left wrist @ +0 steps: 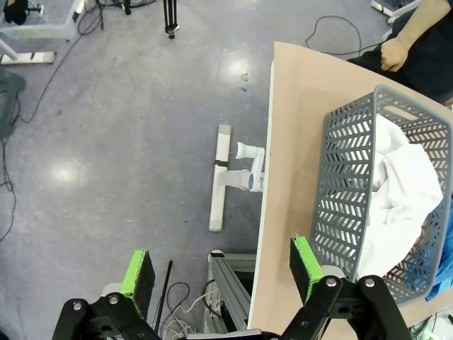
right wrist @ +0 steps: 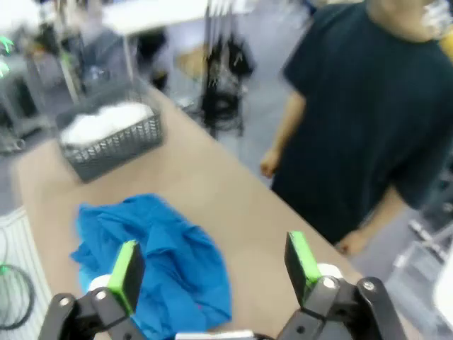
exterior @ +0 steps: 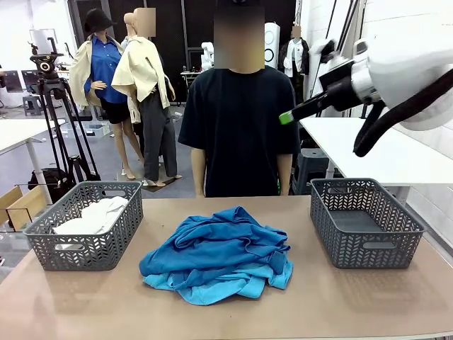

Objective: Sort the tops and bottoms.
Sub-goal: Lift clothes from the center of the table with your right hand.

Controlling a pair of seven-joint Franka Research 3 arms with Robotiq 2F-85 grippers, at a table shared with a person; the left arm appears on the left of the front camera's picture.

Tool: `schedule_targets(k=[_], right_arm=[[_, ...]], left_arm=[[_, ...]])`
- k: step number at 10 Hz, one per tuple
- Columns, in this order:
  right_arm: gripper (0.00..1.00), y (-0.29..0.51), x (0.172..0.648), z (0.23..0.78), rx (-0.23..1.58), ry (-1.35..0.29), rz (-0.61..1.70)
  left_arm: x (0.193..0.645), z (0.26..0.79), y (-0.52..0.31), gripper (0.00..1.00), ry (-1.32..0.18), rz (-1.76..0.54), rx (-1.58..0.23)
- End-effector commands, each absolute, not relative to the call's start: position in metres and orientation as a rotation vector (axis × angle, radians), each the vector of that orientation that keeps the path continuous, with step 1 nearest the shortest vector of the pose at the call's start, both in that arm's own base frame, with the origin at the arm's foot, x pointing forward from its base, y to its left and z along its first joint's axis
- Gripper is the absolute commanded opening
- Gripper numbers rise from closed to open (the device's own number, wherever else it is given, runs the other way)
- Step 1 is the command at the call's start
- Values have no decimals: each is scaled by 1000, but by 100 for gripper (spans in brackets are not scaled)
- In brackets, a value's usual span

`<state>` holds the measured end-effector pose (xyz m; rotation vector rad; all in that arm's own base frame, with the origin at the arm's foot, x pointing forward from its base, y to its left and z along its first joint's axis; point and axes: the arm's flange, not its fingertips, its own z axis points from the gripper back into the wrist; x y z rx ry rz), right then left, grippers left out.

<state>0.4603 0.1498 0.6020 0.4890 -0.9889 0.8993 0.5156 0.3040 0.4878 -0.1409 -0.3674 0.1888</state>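
Note:
A heap of tops (exterior: 212,255), royal blue over sky blue, lies in the middle of the table; the same heap (right wrist: 152,262) sits below my right gripper (right wrist: 212,265), which hovers open and high above it. In the front view that gripper (exterior: 289,115) reaches in at the upper right, one green pad showing. A white top (exterior: 95,214) fills the left grey basket (exterior: 85,248). My left gripper (left wrist: 221,273) hangs open over the floor beside the table's left end, with that basket (left wrist: 347,184) and the white top (left wrist: 407,191) to its right. Bottoms are hidden or out of view.
An empty grey basket (exterior: 364,223) stands at the table's right. A person in a dark shirt (exterior: 237,127) stands at the far edge, arms down. A white table (exterior: 368,145) is behind on the right, and a tripod (exterior: 60,106) at the back left.

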Motion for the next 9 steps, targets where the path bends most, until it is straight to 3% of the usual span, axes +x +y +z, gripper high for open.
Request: schedule_targets(k=[1,5,9], right_arm=[[100,184,503,571,374,-824,1077],[100,254,501,506,340,-519,1338],[100,279,480,456,415,-443,1473]], left_arm=[[514,488,305,100,-361,187,-130],[514,488,305,100,-361,187,-130],[514,488,305,100,-361,187,-130]])
